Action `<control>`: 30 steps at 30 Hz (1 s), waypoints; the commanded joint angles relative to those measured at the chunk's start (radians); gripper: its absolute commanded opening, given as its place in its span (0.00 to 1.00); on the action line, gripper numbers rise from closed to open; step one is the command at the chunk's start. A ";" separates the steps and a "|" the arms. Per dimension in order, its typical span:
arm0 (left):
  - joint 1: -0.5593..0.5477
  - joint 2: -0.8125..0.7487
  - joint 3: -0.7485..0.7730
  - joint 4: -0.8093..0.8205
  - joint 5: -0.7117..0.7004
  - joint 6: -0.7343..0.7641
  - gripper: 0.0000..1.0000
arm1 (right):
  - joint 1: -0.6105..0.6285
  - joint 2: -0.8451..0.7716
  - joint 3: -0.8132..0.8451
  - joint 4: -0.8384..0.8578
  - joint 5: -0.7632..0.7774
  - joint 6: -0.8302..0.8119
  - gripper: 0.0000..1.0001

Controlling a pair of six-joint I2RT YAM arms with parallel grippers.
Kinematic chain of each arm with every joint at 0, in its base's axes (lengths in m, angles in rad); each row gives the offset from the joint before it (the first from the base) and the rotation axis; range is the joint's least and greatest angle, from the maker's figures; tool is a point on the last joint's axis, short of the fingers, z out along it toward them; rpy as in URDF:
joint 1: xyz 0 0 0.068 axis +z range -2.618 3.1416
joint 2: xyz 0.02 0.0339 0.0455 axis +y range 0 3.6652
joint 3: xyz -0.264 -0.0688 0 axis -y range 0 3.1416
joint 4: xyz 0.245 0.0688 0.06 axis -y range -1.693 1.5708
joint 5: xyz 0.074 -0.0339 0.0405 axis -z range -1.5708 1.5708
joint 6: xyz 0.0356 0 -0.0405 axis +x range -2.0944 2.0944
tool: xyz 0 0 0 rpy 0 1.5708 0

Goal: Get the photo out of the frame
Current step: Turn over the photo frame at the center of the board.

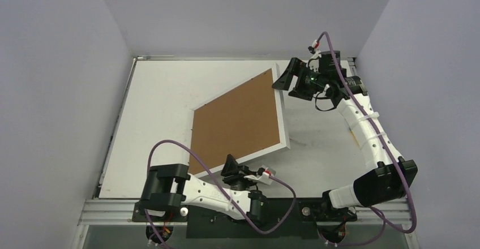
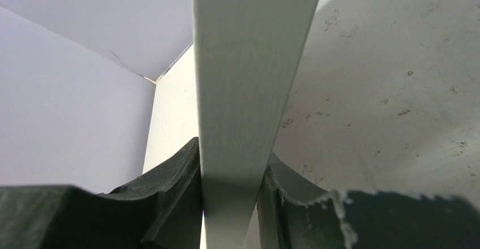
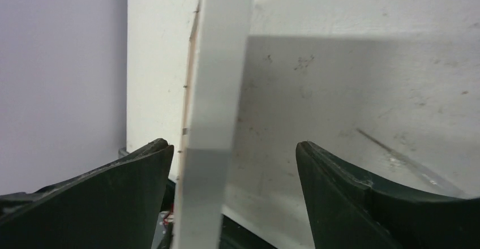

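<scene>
Left gripper (image 2: 231, 158): narrow, both fingers (image 2: 175, 192) pressed against the white edge of the frame (image 1: 238, 119), one on each face. Holding it.

Right gripper (image 3: 233, 147): jaws wide. The frame's white edge stands between them, close to the left-hand finger (image 3: 130, 187), well apart from the other. No clamp visible.

Views compared: the wrist cameras give the frame only edge-on, a pale strip running up the picture, and they alone show finger contact. The right wrist view also shows the frame's shadow on the scuffed table (image 1: 158, 107). Only the overhead view gives the whole layout: frame brown back up, skewed to a diamond, near edge at the left gripper, far right corner at the right gripper. The frame's front faces away from every camera.

Edges and room: the far corner sits near the table's back edge. Bare tabletop to the left of the frame as far as the left wall. A narrower bare strip lies to the right, between the frame and the right arm. Walls close in on three sides.

Count: one frame, two arms, two grippers, two purple cables (image 1: 170, 144).
</scene>
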 commanded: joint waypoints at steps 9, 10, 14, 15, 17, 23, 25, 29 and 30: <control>-0.012 -0.337 -0.080 0.017 -0.222 -0.233 0.00 | -0.114 -0.136 0.008 0.103 0.116 -0.097 0.95; -0.010 -0.360 -0.097 0.017 -0.219 -0.248 0.00 | -0.118 -0.152 -0.014 0.125 0.124 -0.093 0.95; -0.008 -0.472 -0.153 0.018 -0.211 -0.261 0.00 | -0.128 -0.194 -0.080 0.190 0.144 -0.085 0.95; -0.008 -0.495 -0.164 0.017 -0.207 -0.258 0.00 | -0.128 -0.200 -0.092 0.198 0.149 -0.088 0.95; -0.011 -0.535 -0.182 0.017 -0.206 -0.254 0.00 | -0.130 -0.204 -0.115 0.211 0.155 -0.090 0.95; -0.061 -0.625 -0.238 0.016 -0.233 -0.282 0.00 | -0.131 -0.217 -0.215 0.278 0.105 -0.074 0.96; -0.087 -0.673 -0.257 0.014 -0.234 -0.287 0.00 | -0.131 -0.218 -0.234 0.296 0.094 -0.065 0.96; -0.088 -0.684 -0.257 0.016 -0.209 -0.274 0.00 | -0.130 -0.214 -0.262 0.323 0.082 -0.057 0.98; -0.055 -0.669 -0.242 0.016 -0.192 -0.291 0.00 | -0.130 -0.213 -0.270 0.331 0.078 -0.051 0.98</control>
